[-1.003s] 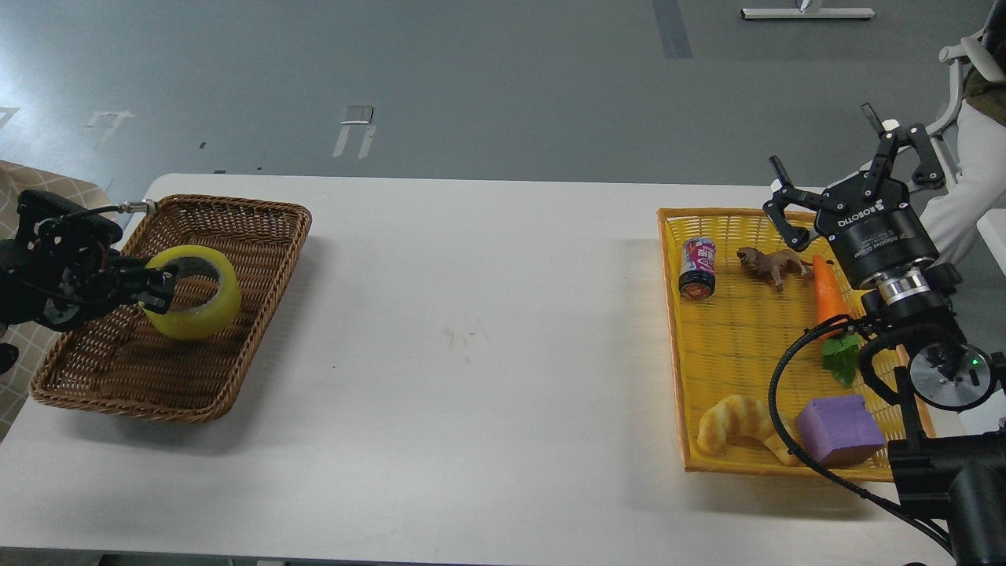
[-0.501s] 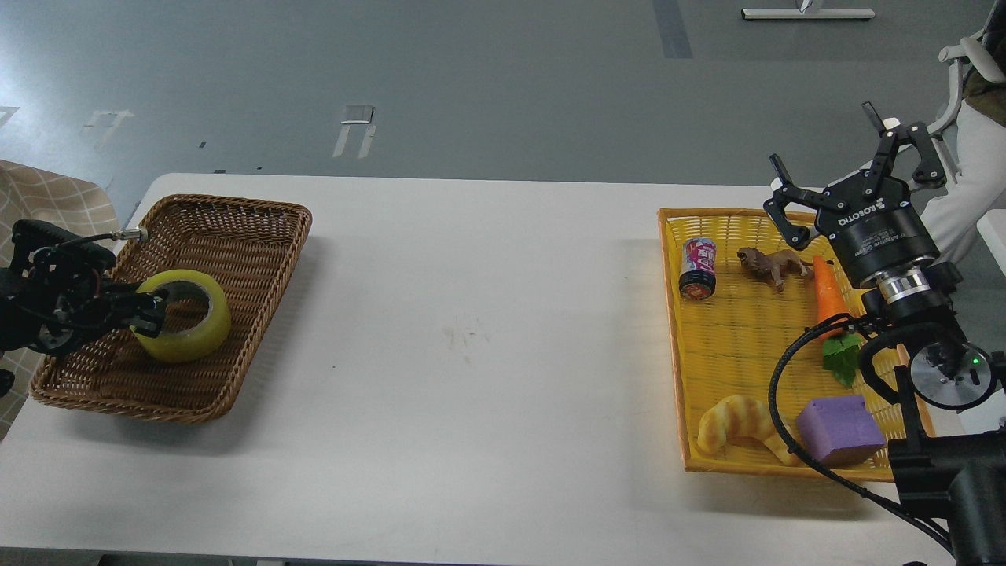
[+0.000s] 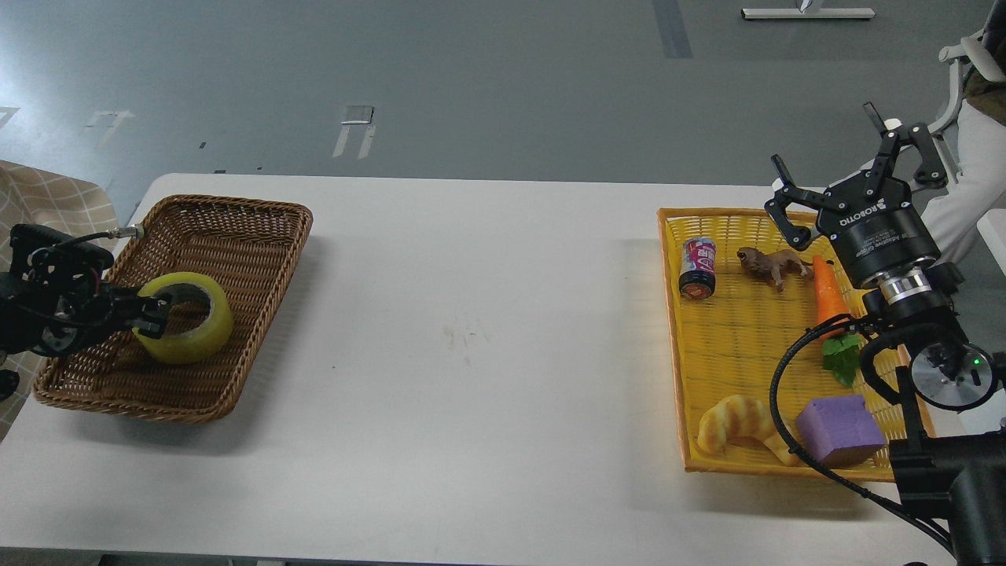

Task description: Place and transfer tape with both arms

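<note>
The tape (image 3: 194, 336), a thick yellow roll with a grey-white core, lies in the brown wicker basket (image 3: 263, 271) at the left end of the white table (image 3: 471, 330). My left gripper (image 3: 154, 311) comes in from the left and is shut on the roll's left rim, one finger inside the core. The roll sits low, on or just above the basket floor. My right gripper (image 3: 845, 169) is open and empty, fingers spread and pointing up. It stands over the far right corner of the yellow tray (image 3: 674, 338).
The yellow tray holds a small can (image 3: 697, 268), a brown toy animal (image 3: 772, 264), a toy carrot (image 3: 829, 295), a croissant toy (image 3: 737, 424) and a purple cube (image 3: 839, 429). My right arm's cable loops over the tray's right side. A white chair (image 3: 963, 55) stands at the far right.
My left gripper lowered the tape into the basket and drew it slightly left during the first half second. Since then it has barely moved. The right arm has not moved.
</note>
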Robot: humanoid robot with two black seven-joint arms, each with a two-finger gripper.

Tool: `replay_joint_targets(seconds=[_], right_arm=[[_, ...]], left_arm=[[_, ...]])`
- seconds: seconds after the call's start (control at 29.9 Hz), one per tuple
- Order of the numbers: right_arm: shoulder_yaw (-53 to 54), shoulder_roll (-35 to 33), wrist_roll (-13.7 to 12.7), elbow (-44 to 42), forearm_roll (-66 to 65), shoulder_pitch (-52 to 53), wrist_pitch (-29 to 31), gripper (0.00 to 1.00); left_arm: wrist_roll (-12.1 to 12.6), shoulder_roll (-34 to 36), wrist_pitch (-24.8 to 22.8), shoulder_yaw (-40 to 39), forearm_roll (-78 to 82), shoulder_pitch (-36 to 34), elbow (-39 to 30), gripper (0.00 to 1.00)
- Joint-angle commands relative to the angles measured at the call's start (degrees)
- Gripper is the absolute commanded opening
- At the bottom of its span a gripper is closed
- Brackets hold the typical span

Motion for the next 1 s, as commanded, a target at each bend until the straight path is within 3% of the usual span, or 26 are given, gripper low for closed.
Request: replay_joint_targets(seconds=[0.0, 0.23, 0.43, 0.6, 0.7, 0.8, 0.97], right_arm=[[0.0, 0.0, 0.0, 0.0, 0.0, 0.0, 0.0, 1.00], [0.0, 0.0, 0.0, 0.0, 0.0, 0.0, 0.0, 1.00], [-0.1, 0.1, 0.0, 0.0, 0.0, 0.0, 0.0, 1.00], [0.0, 0.1, 0.0, 0.1, 0.0, 0.1, 0.0, 1.00], [-0.1, 0.0, 0.0, 0.2, 0.0, 0.3, 0.0, 1.00], [-0.1, 0.0, 0.0, 0.2, 0.0, 0.4, 0.0, 1.00], [-0.1, -0.5, -0.1, 0.2, -0.1, 1.6, 0.0, 1.00]], left_arm=[[0.0, -0.1, -0.1, 0.0, -1.8, -0.1, 0.2, 0.76], [-0.5, 0.7, -0.4, -0.6, -7.1, -1.2, -0.5, 0.80], [-5.3, 0.9, -0.6, -1.0, -20.3, -8.0, -2.8, 0.83], [-7.5, -0.9, -1.0, -1.7, -33.7, -13.7, -3.6, 0.84], [-9.1, -4.0, -1.7, -3.4, -46.9, -16.1, -3.9, 0.95], [-9.8, -6.3, -2.9, -6.0, -58.9, -16.2, -4.0, 0.97], [-9.9, -12.0, -10.1, -13.3, -72.8, -16.0, -4.1, 0.98]])
